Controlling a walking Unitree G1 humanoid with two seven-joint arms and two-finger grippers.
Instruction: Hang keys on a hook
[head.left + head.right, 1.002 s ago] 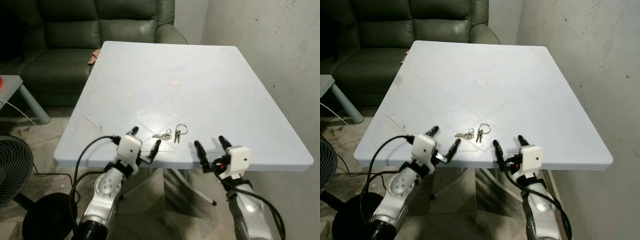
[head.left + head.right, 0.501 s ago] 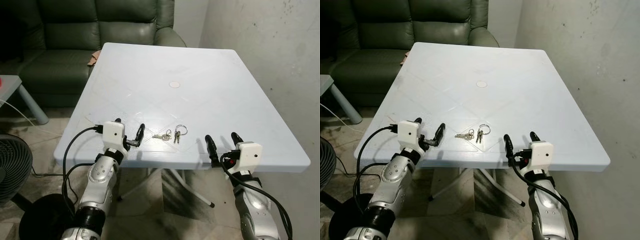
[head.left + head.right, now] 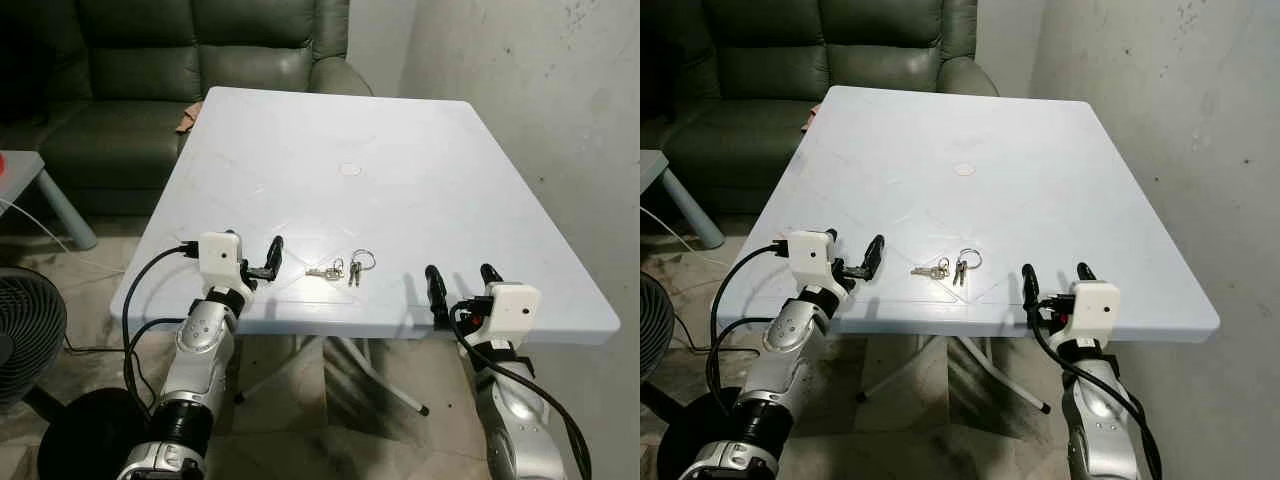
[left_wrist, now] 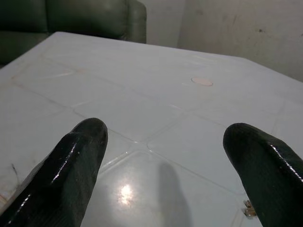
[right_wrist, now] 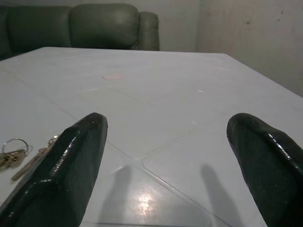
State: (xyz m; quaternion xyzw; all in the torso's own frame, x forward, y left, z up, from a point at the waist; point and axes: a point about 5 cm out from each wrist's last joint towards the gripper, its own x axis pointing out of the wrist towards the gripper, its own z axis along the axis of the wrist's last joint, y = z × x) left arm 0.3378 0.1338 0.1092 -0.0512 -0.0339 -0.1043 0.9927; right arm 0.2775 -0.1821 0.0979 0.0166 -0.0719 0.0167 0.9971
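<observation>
A small bunch of keys (image 3: 338, 269) on a metal ring (image 3: 363, 259) lies flat on the white plastic table (image 3: 400, 150), close to its front edge. My left gripper (image 3: 253, 258) is open at table height, left of the keys and a short way apart, pointing over the table top. My right gripper (image 3: 462, 282) is open at the front edge, right of the keys, with nothing between its fingers. In the right wrist view the keys (image 5: 14, 152) lie beside one black finger (image 5: 61, 175). In the left wrist view a bit of key (image 4: 248, 211) peeks out by a finger (image 4: 265, 175).
A dark green sofa (image 3: 150, 60) stands behind the table, with a small cloth (image 3: 187, 112) at the table's far left corner. A bare wall (image 3: 560, 100) runs along the right. A floor fan (image 3: 25, 330) and a low side table (image 3: 20, 165) stand at the left.
Both arms are still at table height. The left gripper moved left, the right gripper moved right. The keys have not moved.
</observation>
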